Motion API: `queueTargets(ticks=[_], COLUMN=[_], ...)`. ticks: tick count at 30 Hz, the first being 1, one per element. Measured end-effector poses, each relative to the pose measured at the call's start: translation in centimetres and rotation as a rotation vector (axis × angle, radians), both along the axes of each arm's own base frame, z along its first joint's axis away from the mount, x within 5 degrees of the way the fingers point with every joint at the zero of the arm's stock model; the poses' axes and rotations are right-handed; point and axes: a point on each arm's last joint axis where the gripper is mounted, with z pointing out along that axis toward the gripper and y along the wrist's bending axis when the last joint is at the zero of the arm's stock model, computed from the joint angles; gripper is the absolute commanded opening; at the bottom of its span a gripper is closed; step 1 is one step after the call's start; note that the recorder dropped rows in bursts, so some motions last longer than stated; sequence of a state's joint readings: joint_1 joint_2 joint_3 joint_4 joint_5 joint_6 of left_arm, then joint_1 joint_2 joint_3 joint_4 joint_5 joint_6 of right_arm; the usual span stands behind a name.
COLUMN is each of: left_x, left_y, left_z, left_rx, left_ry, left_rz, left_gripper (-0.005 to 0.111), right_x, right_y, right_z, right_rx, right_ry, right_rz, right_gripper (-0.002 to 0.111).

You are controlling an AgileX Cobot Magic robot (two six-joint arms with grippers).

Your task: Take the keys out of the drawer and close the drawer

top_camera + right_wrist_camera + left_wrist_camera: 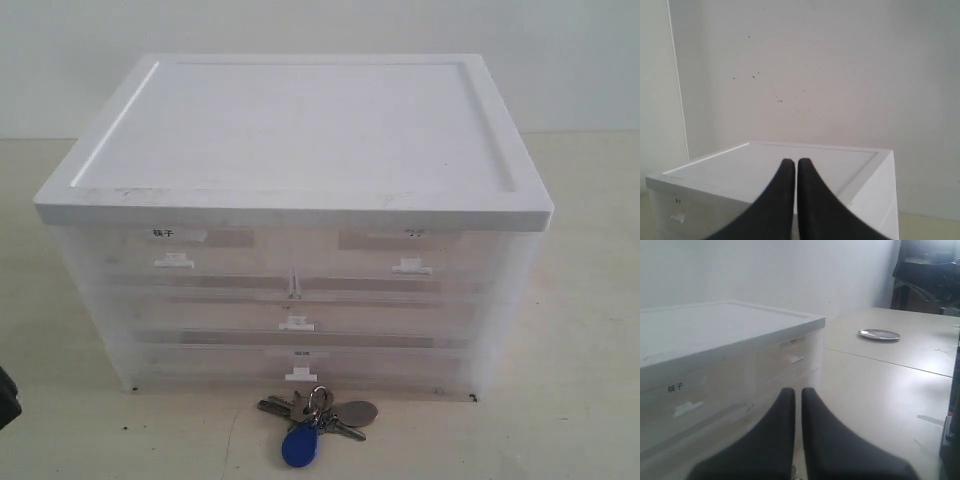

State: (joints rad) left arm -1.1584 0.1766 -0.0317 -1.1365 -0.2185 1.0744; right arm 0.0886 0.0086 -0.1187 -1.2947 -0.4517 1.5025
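The keys (318, 415) lie on the table right in front of the drawer unit, with the blue fob (300, 446) nearest the front edge and the round grey tag (356, 412) beside it. The drawer (296, 316), full-width with a small white handle and a small label, sits pushed in flush with the others. My left gripper (798, 392) is shut with nothing between its fingers, off the unit's front corner. My right gripper (790, 162) is also shut and holds nothing, hanging beyond the unit's white top (740, 170). Neither gripper's fingers show in the exterior view.
The white-topped drawer unit (300, 130) has two half-width drawers on top and a labelled wide drawer (305, 370) at the bottom. A dark shape (6, 396) pokes in at the left edge. A metal dish (879, 334) lies farther along the table, with dark furniture (927, 275) behind.
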Motion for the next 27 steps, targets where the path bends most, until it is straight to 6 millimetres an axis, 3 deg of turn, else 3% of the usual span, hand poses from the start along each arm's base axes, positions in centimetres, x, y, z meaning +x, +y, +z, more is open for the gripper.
queueTargets(ticks=[21,27], left_x=[-0.47,-0.72], left_y=[-0.22,-0.37], left_z=[-0.32,-0.46], left_rx=[0.016,0.058], left_ry=[0.017,-0.079], left_rz=[-0.058,-0.085], left_gripper=[0.005,0.005], right_x=[-0.02,-0.02], right_y=[0.00,0.00], right_z=[0.01,0.01], right_rx=[0.013,0.013], right_ry=[0.006,0.006], right_rz=[0.005,0.005], right_gripper=[0.000,0.000])
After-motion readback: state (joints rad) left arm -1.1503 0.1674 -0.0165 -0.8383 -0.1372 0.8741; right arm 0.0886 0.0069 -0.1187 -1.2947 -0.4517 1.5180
